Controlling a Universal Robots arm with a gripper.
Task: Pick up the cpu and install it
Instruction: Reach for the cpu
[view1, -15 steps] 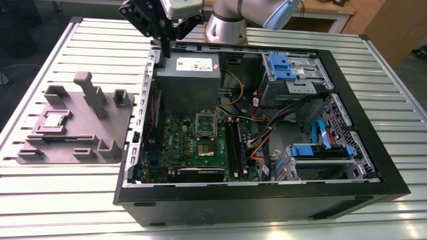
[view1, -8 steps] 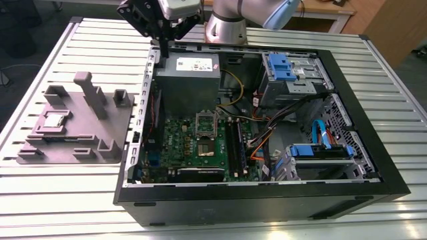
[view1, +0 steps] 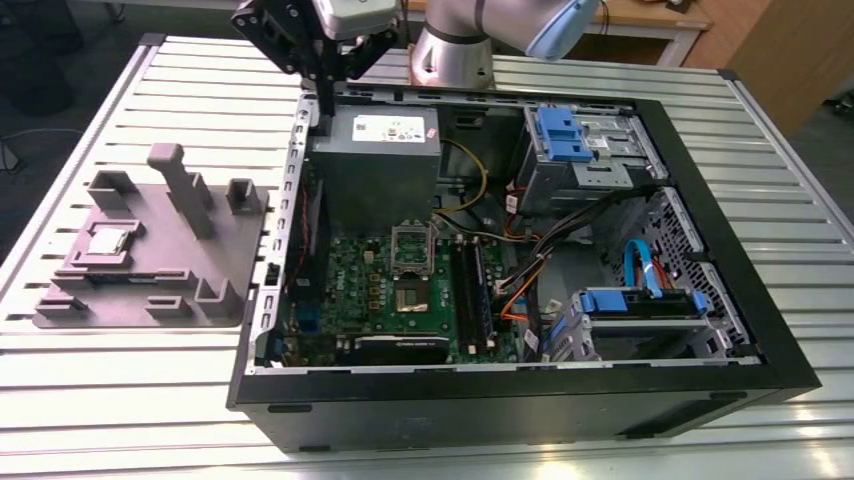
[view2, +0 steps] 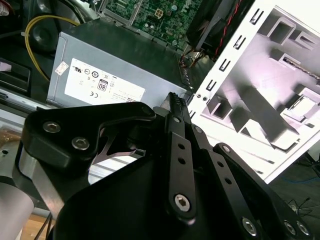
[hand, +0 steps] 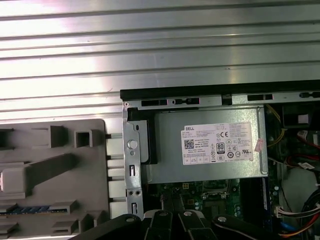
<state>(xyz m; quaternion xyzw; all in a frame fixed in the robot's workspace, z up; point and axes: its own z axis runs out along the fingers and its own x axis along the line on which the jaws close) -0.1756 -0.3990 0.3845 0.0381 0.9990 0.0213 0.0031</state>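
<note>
**On the grey fixture (view1: 227, 255), the cpu (view1: 110, 240) lies flat; the hand (view1: 324, 105) is clenched on nothing**

At the exterior view's left, the fixture is a matte grey moulded plate with raised blocks, low walls and one tall post with a sloping fin. It rests on the ribbed aluminium tabletop (view1: 787, 250). The cpu sits in a shallow pocket near the plate's outer side. It is a thin square chip with its pale silvery metal top facing up. Being square, it has no long axis, and its edges run in line with the pocket's walls.

Just beside the fixture stands an open black computer case (view1: 534, 390) with sheet-metal walls. Inside lies a green motherboard (view1: 354, 275) with a rectangular metal socket frame (view1: 411, 265) near its middle. A plain grey power supply (hand: 210, 145) carries a white label. There are also blue plastic drive brackets (view1: 561, 135) and a yellow cable (view1: 467, 170).

The hand is built of black linkage bars with bright screw heads. It hangs over the case rim at the corner of the power supply, on the side nearer the fixture. In the second wrist view its two slim fingers (view2: 172, 102) meet at their tips with nothing between them. The hand is well apart from the cpu. The silver-grey arm (view1: 454, 50) rises behind the case.
</note>
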